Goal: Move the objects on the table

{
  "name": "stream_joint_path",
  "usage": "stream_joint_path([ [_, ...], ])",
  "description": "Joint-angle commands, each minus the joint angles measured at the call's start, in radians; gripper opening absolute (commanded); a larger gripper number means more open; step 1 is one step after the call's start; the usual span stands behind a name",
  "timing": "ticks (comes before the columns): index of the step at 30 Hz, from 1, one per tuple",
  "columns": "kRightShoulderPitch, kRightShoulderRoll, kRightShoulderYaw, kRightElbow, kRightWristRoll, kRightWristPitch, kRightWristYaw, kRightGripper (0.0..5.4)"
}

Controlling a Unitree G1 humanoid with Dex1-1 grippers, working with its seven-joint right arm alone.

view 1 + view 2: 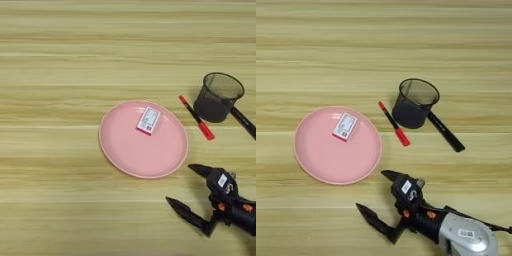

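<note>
A wide round pink plate (131,150) lies mid-table, with a small white box with red print (149,120) resting on its far right part. Right of the plate lies a slim black pen with a red cap (392,123), pointing diagonally. A black marker (445,131) lies on the table just right of the mesh cup. My right gripper (371,190) hovers near the front of the table, just right of the plate's near edge. It is open wide, with nothing between its two black fingers (186,212).
A black mesh cup (415,102) stands upright between the red-capped pen and the black marker. The silver forearm (468,237) comes in from the bottom right corner. Light wood table (60,75) stretches bare to the left and far side.
</note>
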Motion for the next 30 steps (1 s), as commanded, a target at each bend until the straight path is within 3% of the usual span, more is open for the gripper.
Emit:
stream_joint_path([
  [1,-0.037,0.04,0.061,0.001,-0.002,0.004,-0.039,5.38],
  [4,-0.057,0.065,0.086,0.015,0.005,0.025,-0.056,5.38],
  [9,-0.046,0.05,0.104,-0.007,0.007,0.031,-0.043,5.38],
  [13,-0.06,0.069,0.121,0.005,0.012,0.041,-0.057,5.38],
  [19,-0.159,0.151,0.056,0.091,0.064,0.109,-0.163,5.38],
  [30,-0.258,0.197,0.019,0.157,0.085,0.101,-0.221,5.38],
])
